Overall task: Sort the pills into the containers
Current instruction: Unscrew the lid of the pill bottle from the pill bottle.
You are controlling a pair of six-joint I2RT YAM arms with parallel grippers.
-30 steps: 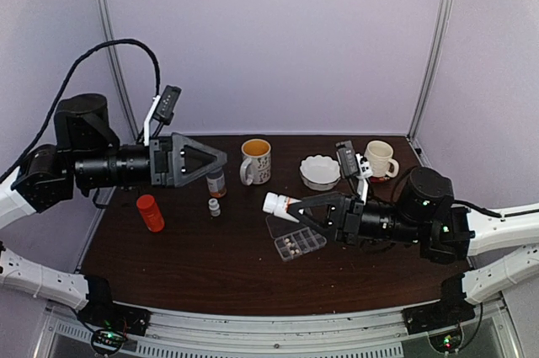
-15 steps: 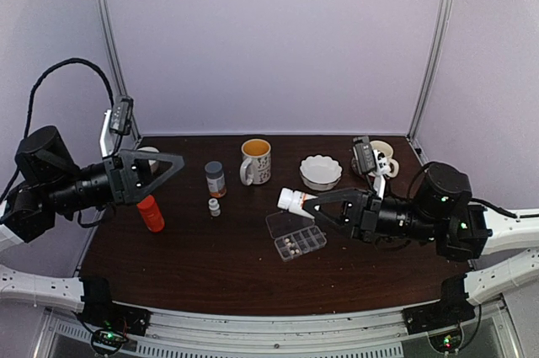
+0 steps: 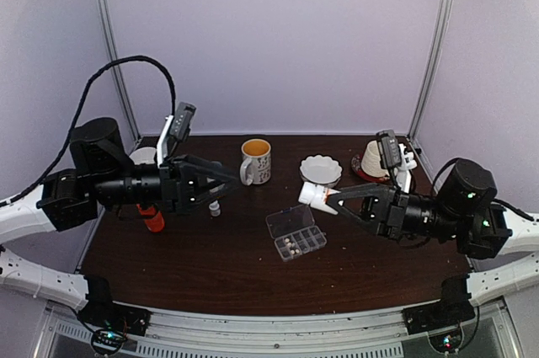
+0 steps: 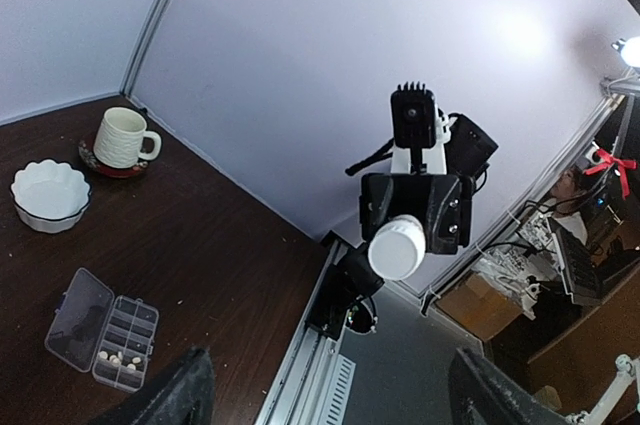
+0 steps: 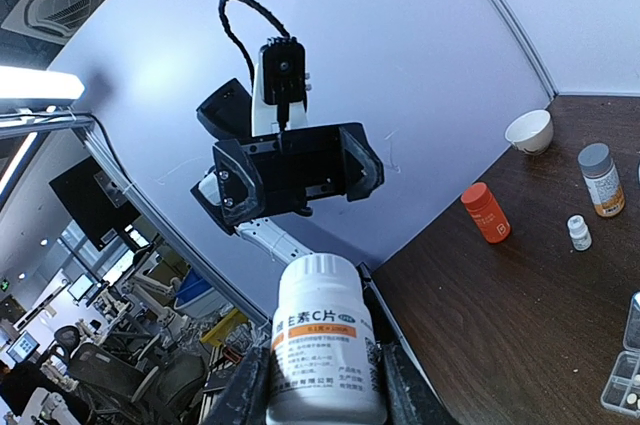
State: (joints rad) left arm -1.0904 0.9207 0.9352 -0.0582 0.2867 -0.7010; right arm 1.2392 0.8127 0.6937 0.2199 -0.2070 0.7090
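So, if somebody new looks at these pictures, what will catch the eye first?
Above the dark table, the right pincer holds a white bottle on its side, cap toward the left pincer, which hangs open opposite it. Below them on the table lies the clear pill box, lid open, with a few pale pills in it.

We see a dark brown, wood-grained table (image 3: 210,278). On it the pill box (image 3: 296,225) is clear, and the pills (image 3: 290,246) in it are pale whitish. Left of the pill box is an orange bottle (image 3: 152,220). Behind the pill box are a cream mug (image 3: 255,161), yellow inside, and a white ribbed bowl (image 3: 321,171). The white bottle (image 5: 322,345), raised behind the pill box, bears an orange band and dark print.
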